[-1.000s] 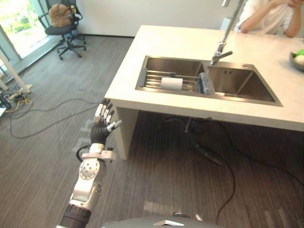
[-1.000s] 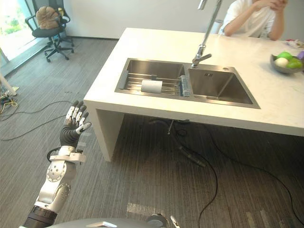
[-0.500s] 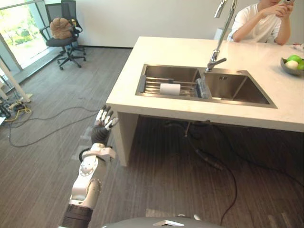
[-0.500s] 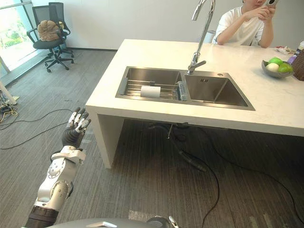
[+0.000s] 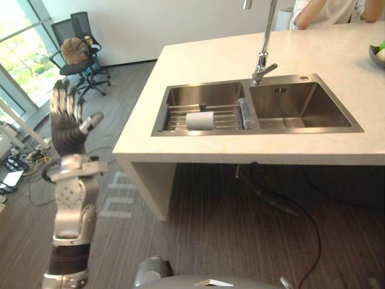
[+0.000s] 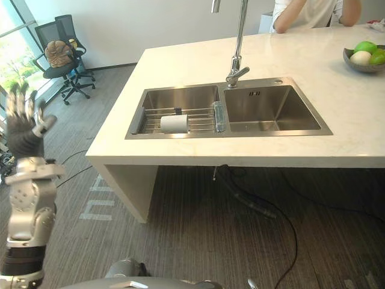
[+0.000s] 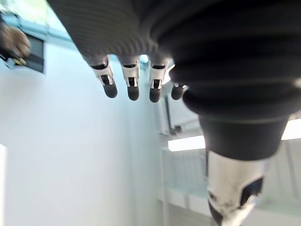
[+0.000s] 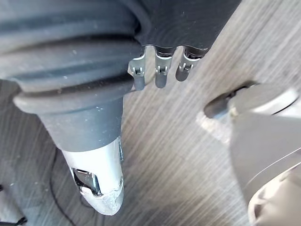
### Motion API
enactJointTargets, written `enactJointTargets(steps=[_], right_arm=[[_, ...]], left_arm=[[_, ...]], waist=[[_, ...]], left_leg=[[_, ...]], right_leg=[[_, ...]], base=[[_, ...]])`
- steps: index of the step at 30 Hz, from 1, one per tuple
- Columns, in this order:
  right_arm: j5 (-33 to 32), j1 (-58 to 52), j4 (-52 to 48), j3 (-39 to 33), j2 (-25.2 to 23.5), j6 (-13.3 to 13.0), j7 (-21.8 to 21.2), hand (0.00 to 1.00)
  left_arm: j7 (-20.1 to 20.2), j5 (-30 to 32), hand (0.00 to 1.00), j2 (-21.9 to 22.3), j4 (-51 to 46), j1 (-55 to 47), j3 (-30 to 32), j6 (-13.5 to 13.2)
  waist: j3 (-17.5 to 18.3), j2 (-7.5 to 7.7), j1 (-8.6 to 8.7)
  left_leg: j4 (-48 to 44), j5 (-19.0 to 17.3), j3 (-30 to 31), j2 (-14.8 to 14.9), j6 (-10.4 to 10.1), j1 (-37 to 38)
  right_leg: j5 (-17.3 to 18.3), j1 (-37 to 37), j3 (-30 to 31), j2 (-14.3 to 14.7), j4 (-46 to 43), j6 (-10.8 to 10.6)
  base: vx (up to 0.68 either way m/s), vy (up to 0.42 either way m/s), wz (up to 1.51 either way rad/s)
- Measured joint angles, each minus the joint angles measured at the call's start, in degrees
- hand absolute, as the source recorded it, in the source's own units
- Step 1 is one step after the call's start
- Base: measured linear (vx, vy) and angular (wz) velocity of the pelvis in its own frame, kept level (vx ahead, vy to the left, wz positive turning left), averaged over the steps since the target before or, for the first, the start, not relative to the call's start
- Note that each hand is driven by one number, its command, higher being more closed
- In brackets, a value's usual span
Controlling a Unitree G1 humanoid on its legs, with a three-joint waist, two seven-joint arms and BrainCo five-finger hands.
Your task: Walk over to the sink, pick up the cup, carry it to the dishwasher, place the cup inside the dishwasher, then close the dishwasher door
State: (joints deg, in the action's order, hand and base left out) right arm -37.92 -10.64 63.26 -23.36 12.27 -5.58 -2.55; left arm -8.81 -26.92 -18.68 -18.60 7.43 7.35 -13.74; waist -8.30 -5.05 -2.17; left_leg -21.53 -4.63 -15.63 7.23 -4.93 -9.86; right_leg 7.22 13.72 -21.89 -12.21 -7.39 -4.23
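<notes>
The cup (image 5: 200, 121) lies on its side on the wire rack (image 5: 224, 118) in the sink's (image 5: 201, 95) left basin, likely left to drain. Its long axis runs along the sink's length; I cannot tell which end is the mouth. The left hand (image 5: 67, 129), raised well left of the sink, has straight, empty fingers. The right hand (image 8: 160, 75) hangs relaxed over the floor (image 8: 178, 155), so reaching is probably not yet due.

Bright daylight pours in from the tall glass windows (image 5: 21, 63) beyond the left hand (image 5: 67, 133), glaring off the pale stone countertop (image 5: 204, 60), which shades the floor beneath.
</notes>
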Motion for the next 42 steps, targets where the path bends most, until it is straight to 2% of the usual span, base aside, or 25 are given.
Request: enactJointTargets(steps=[1,2,3,4,5,7,8,9,10,12,13,14,16,17,20,22,23,24,27,28,29,33,36,39,42], right_arm=[[-0.04,0.5,-0.35,-0.02,-0.02,-0.69,0.11,0.0],[-0.38,0.62,-1.79,0.0,0.04,-1.62,0.27,0.0],[-1.59,1.05,-2.02,0.01,-0.2,-2.49,0.65,0.0],[-2.62,1.26,-2.01,0.11,-0.87,-2.73,0.77,0.0],[-3.66,2.22,-2.05,0.67,-2.29,-2.93,0.99,0.0],[-5.42,3.31,-1.67,1.43,-4.42,-3.1,1.67,0.0],[-5.78,3.49,-1.45,1.48,-5.49,-3.15,1.93,0.0],[-5.79,3.28,-1.56,2.09,-5.83,-3.27,1.97,0.0],[-5.48,3.06,-1.58,3.01,-5.87,-4.31,2.33,0.0],[-3.7,4.21,-1.51,3.23,-6.12,-5.35,3.29,0.0],[-0.4,4.72,-1.51,3.37,-7.11,-6.06,4.64,0.0],[0.93,4.56,-1.5,3.52,-7.53,-6.33,5.16,0.0],[2.49,4.09,-1.53,3.6,-7.71,-6.6,6.12,0.0],[2.97,4.14,-1.56,3.32,-7.65,-6.61,6.9,0.0],[3.64,4.02,-1.47,0.44,-7.52,-5.81,6.99,0.0],[3.55,3.77,-1.41,-1.2,-7.55,-4.83,6.94,0.0],[3.52,3.59,-1.12,-2.52,-7.66,-3.97,6.94,0.0],[3.53,3.19,-0.42,-3.86,-7.86,-3.28,6.99,0.0],[-0.38,2.94,0.78,-5.81,-7.0,-1.54,8.63,0.0],[-1.15,2.72,0.76,-6.2,-6.86,-1.29,9.07,0.0],[-2.48,2.37,0.69,-6.38,-6.39,-0.51,9.56,0.0],[-2.59,2.61,0.56,-6.02,-5.59,-0.19,10.34,0.0],[-2.56,3.76,-0.54,-3.78,-4.86,1.0,10.4,0.0],[-2.32,4.01,-1.62,-1.05,-5.02,2.51,10.29,0.0],[-2.3,4.03,-1.54,1.85,-5.09,4.11,10.28,0.0]], left_arm=[[1.52,-1.6,0.0,-0.59,-0.71,0.31,0.01,0.28],[4.16,-3.81,0.0,-1.04,-1.24,0.26,0.01,0.31],[6.72,-5.33,0.0,-1.31,-1.31,-0.19,0.22,0.44],[7.69,-5.63,0.0,-1.49,-1.28,-0.41,0.41,0.62],[9.39,-5.82,0.0,-1.87,-1.63,-0.53,1.14,1.24],[11.87,-7.88,0.0,-2.73,-3.48,-1.14,3.06,2.85],[12.97,-9.68,0.0,-2.89,-4.36,-1.36,3.74,4.56],[13.05,-10.7,0.0,-2.9,-5.23,-1.6,3.91,5.55],[13.3,-12.18,0.0,-2.5,-7.28,-1.42,3.88,7.23],[13.17,-12.38,0.0,-2.27,-7.5,-1.42,3.5,9.19],[12.47,-12.7,0.0,-2.88,-7.49,-1.43,3.57,10.55],[11.99,-13.26,0.0,-2.72,-7.25,-1.54,3.42,11.26],[12.01,-15.98,0.0,-2.74,-5.86,-1.53,3.18,11.55],[12.06,-18.21,0.0,-2.77,-4.65,-1.15,3.16,11.94],[11.45,-23.22,0.0,-3.2,0.73,0.36,0.83,14.72],[10.76,-24.89,0.0,-3.96,4.79,0.98,-1.32,16.24],[10.37,-25.25,0.0,-4.53,7.01,1.95,-2.34,16.76],[10.44,-25.2,0.0,-5.21,8.89,2.87,-3.19,17.11],[11.75,-24.4,0.0,-4.1,10.21,2.76,-3.09,17.22],[11.81,-24.02,0.0,-3.77,10.25,2.73,-3.16,17.48],[12.2,-23.32,0.0,-3.33,9.97,2.79,-3.13,17.81],[13.53,-22.24,0.0,-2.45,7.09,2.74,-2.98,18.65],[14.28,-17.59,0.0,-1.3,5.43,2.44,-3.12,18.17],[13.93,-10.83,0.0,-0.46,5.7,2.37,-3.97,17.12],[12.6,-0.36,0.0,-0.53,5.78,2.52,-7.75,13.48]], waist=[[0.01,-0.22,-0.07],[-0.1,-1.39,-0.5],[-0.28,-2.62,-1.07],[-0.13,-2.06,-1.0],[0.04,-0.96,-1.41],[-0.67,1.91,-2.55],[0.17,3.84,-3.13],[0.72,4.76,-3.1],[1.11,5.36,-2.09],[1.06,4.5,-1.94],[0.25,4.3,-1.98],[0.08,4.18,-1.85],[0.28,3.54,-1.73],[0.84,4.0,-1.47],[0.52,3.35,-1.47],[0.55,3.26,-1.15],[0.63,4.66,-1.06],[0.56,6.1,-0.79],[0.7,4.35,-1.47],[0.76,4.08,-1.48],[1.45,2.85,-1.67],[2.09,2.01,-2.63],[2.52,2.02,-2.68],[2.89,2.99,-2.49],[3.08,3.27,-1.84]], left_leg=[[5.31,4.35,0.0,-0.81,-0.75,0.29],[10.71,13.91,0.38,-0.87,-0.77,1.42],[11.72,16.82,1.22,-0.27,1.44,3.14],[12.59,14.4,2.06,-0.87,1.47,4.23],[13.04,10.37,2.5,-1.94,3.19,4.99],[11.57,7.21,0.69,-4.08,4.54,4.89],[11.61,5.78,-0.24,-6.26,5.55,4.83],[11.61,5.22,-0.34,-7.59,6.18,4.91],[11.23,3.39,0.05,-9.55,7.9,4.95],[10.34,1.53,-0.46,-9.96,8.65,5.51],[10.08,0.34,-1.68,-10.13,9.48,8.39],[9.97,-0.7,-1.71,-10.15,9.45,10.42],[11.52,-1.53,-1.87,-10.1,9.23,12.99],[12.73,-1.55,-1.73,-10.03,9.12,13.9],[12.65,-1.88,-1.55,-7.72,7.59,14.83],[12.65,-1.94,-1.17,-5.56,5.68,15.27],[12.54,-1.97,-0.68,-4.9,4.19,15.22],[12.3,-2.37,0.65,-4.79,2.65,14.98],[12.51,-2.16,1.8,-1.12,-0.48,14.76],[12.76,-1.87,2.72,-0.42,-0.72,14.75],[13.73,-1.01,3.59,1.22,-1.76,14.84],[15.59,0.19,3.71,3.09,-2.75,14.93],[16.79,0.88,3.34,3.21,-2.67,14.44],[16.85,1.12,3.16,3.03,-2.42,13.08],[18.21,2.01,2.88,2.3,-2.11,12.91]], right_leg=[[0.37,0.8,0.6,0.16,0.29,-0.54],[1.42,1.55,1.95,1.16,0.08,-1.95],[4.05,2.55,3.66,2.3,-0.75,-2.97],[4.85,2.69,4.11,1.95,-1.38,-2.84],[5.95,2.23,5.09,0.48,-2.5,-3.63],[6.7,1.75,7.38,-1.52,-2.38,-3.42],[8.01,1.66,8.87,-3.35,-1.74,-1.28],[9.18,1.77,9.11,-4.2,-1.71,0.89],[8.97,-0.85,9.39,-6.03,-9.8,3.7],[5.76,-8.21,10.48,-8.87,-23.39,-0.04],[3.59,-11.68,11.91,-10.9,-33.71,-2.51],[4.4,-12.57,11.04,-11.45,-37.63,-2.14],[7.24,-14.08,8.34,-11.41,-38.85,-0.59],[8.11,-15.73,7.08,-11.27,-35.97,0.27],[7.86,-18.13,7.22,-9.69,-26.76,0.42],[4.92,-19.15,9.1,-7.97,-20.9,0.5],[-1.25,-19.44,11.18,-7.21,-16.89,1.01],[-4.68,-18.74,13.01,-6.7,-15.34,-2.3],[-1.61,-14.44,12.09,-2.49,-7.78,-4.94],[-1.88,-14.09,11.56,-1.44,-6.91,-4.53],[-2.32,-13.5,10.7,0.63,-5.46,-3.85],[-3.28,-12.85,9.87,3.31,-2.6,-2.9],[-5.16,-12.24,9.36,3.94,0.84,-2.92],[-7.3,-11.57,8.89,4.07,4.52,-3.17],[-9.03,-11.05,8.89,3.83,7.6,-3.39]], base=[[0.25,0.122,-0.39],[0.31,0.226,-0.54],[0.26,0.216,-0.45],[0.26,0.224,-0.32],[0.23,0.167,-0.22],[0.2,0.152,-0.34],[0.17,0.124,-0.16],[0.33,0.129,0.09],[0.35,0.138,0.15],[0.33,0.161,-0.07],[0.32,0.124,-0.24],[0.32,0.093,-0.22],[0.23,0.048,-0.06],[0.21,0.002,0.0],[0.2,-0.108,-0.02],[0.11,-0.221,-0.04],[0.07,-0.369,0.13],[0.03,-0.35,0.19],[0.0,-0.31,0.07],[0.05,-0.288,0.07],[0.05,-0.209,0.11],[0.02,-0.125,0.02],[0.01,0.002,0.01],[0.01,0.004,0.01],[0.0,0.0,0.0]])
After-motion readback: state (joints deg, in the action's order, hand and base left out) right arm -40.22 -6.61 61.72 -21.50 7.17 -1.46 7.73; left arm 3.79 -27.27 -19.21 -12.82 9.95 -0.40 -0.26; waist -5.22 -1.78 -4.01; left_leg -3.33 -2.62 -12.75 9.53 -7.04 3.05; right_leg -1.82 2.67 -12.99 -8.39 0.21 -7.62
